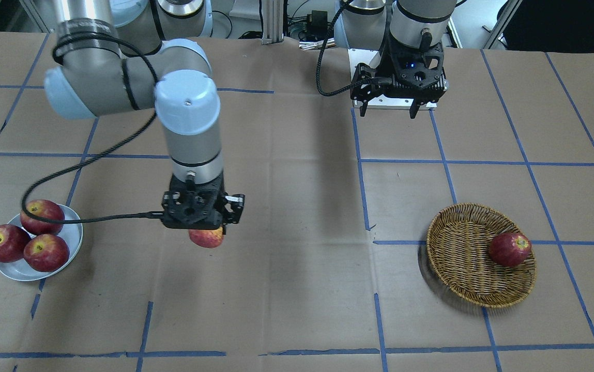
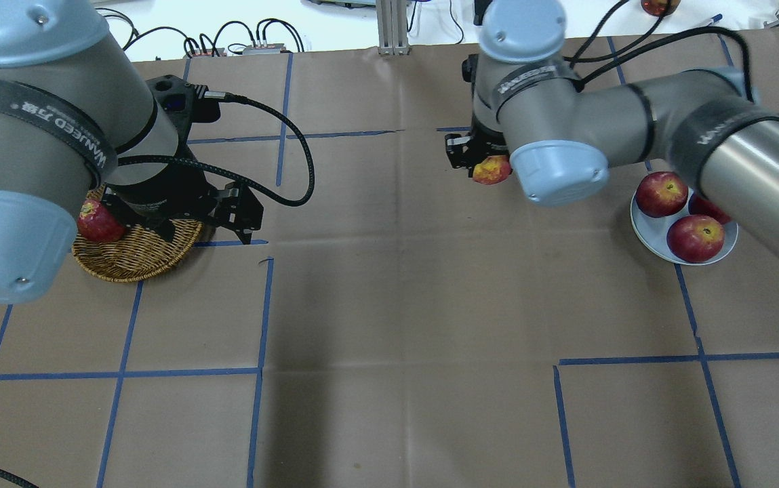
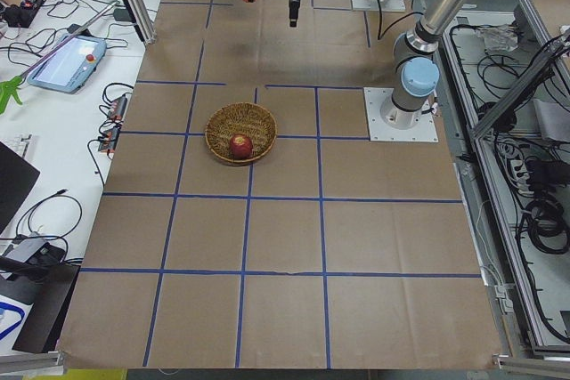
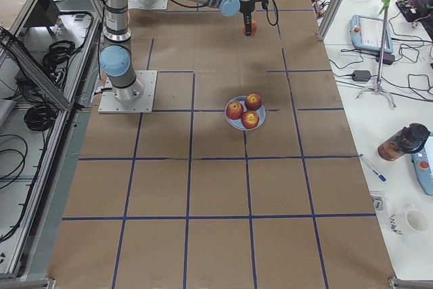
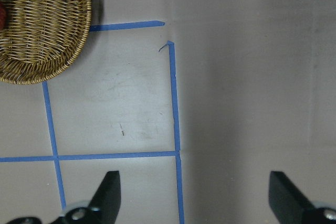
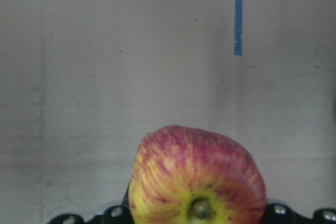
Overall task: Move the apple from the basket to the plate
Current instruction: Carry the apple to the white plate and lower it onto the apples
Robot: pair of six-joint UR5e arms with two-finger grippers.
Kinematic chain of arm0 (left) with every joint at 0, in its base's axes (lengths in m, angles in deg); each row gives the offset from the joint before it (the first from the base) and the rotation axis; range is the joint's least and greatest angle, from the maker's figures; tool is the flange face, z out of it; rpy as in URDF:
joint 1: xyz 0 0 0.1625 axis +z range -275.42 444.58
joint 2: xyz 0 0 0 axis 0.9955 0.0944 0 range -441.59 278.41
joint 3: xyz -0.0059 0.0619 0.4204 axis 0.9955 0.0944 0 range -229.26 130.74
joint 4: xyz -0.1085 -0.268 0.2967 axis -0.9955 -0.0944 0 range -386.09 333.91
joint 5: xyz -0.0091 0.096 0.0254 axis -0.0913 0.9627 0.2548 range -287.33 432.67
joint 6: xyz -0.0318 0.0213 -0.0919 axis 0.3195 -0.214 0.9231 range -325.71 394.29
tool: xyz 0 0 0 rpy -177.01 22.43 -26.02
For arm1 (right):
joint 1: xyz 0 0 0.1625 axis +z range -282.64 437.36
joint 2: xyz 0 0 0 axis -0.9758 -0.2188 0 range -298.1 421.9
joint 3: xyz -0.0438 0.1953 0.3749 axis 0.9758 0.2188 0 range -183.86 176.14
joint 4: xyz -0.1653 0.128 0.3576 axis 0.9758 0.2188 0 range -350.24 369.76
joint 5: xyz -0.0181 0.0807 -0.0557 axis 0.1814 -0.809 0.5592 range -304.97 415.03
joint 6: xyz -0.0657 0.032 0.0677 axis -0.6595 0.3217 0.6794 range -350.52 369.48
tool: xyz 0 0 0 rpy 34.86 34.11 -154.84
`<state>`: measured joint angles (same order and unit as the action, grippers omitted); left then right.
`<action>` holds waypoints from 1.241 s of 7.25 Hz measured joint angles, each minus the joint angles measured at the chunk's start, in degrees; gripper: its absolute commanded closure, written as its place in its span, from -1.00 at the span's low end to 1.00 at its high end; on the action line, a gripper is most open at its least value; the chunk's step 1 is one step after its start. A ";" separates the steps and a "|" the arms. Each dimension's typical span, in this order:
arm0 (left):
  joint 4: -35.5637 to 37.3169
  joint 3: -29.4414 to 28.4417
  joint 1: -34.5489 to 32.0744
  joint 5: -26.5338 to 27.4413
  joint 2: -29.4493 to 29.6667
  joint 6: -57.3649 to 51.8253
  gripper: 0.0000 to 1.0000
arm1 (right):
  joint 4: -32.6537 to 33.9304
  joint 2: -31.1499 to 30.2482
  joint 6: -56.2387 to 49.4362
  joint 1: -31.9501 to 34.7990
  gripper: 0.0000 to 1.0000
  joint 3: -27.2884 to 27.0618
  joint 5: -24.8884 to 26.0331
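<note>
My right gripper [image 1: 206,231] is shut on the orange-red, yellow-streaked apple [image 1: 207,237] and holds it above the bare table between basket and plate. The apple fills the lower right wrist view [image 6: 197,177], its yellow stem patch facing the camera, and also shows in the overhead view [image 2: 491,169]. The pale plate [image 1: 72,232] lies apart from it and holds three dark red apples. The wicker basket [image 1: 462,258] holds one dark red apple [image 1: 509,249]. My left gripper [image 1: 388,112] is open and empty, raised beside the basket [image 5: 42,30].
Brown paper with blue tape lines covers the table. The right arm's cable [image 1: 69,219] crosses one of the plate's apples only in the front view. The left arm's bulk hides part of the basket [image 2: 138,254] from overhead. Benches with cables and a tablet flank the table ends.
</note>
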<state>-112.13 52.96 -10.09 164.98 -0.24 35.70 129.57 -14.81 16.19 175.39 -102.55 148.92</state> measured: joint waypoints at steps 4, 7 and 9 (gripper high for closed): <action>0.00 -0.01 0.02 0.07 -0.05 0.00 -0.98 | -1.81 -6.64 -27.63 -20.59 -0.04 -6.51 -0.51; 0.00 0.00 0.02 0.07 -0.05 0.00 -0.98 | 0.84 -4.63 -43.49 -31.08 -0.05 -6.97 -2.64; 0.00 0.02 0.02 0.07 -0.05 0.00 -0.98 | 2.00 -1.39 -48.23 -34.26 -0.05 -7.10 -4.66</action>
<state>-112.13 52.98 -10.07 165.05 -0.28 35.70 131.57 -16.20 -32.04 141.13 -109.64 144.26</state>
